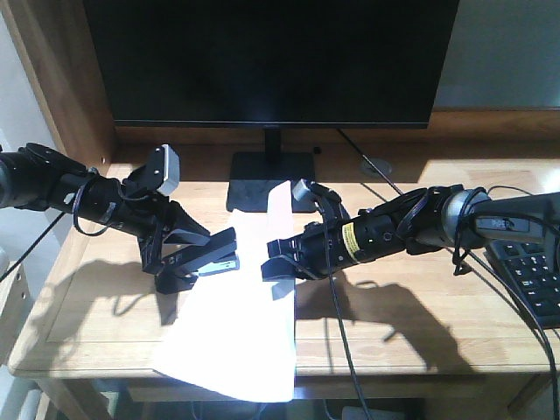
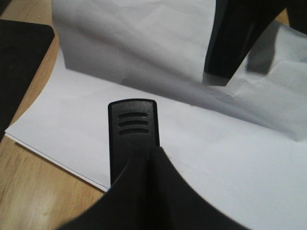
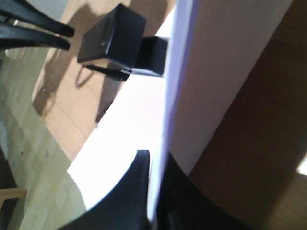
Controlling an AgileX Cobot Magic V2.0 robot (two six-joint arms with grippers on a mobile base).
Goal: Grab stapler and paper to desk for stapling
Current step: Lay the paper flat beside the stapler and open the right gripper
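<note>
The left gripper, left of centre in the front-facing view, is seen with its fingers drawn together on the rear of the stapler. The stapler is held tilted, its nose pointing up and to the right, just over the left edge of the paper. In the left wrist view the fingers fill the bottom of the frame and meet at a narrow seam. The ribbed black end of the stapler projects from under them, over the flat part of the paper.

The right gripper, at the centre of the front-facing view, is clamped on the right edge of the paper. That edge is lifted, so that a strip of the sheet stands upright while the rest lies flat. In the right wrist view the gripper is shown at the bottom with its two fingers pinched on the thin sheet. The stapler is seen at the upper left, at the far edge of the paper.

The sheet rests at the lower centre of the desk, its near corner hanging past the front edge. A monitor stands at the top, and a keyboard is partly visible at the right edge.
</note>
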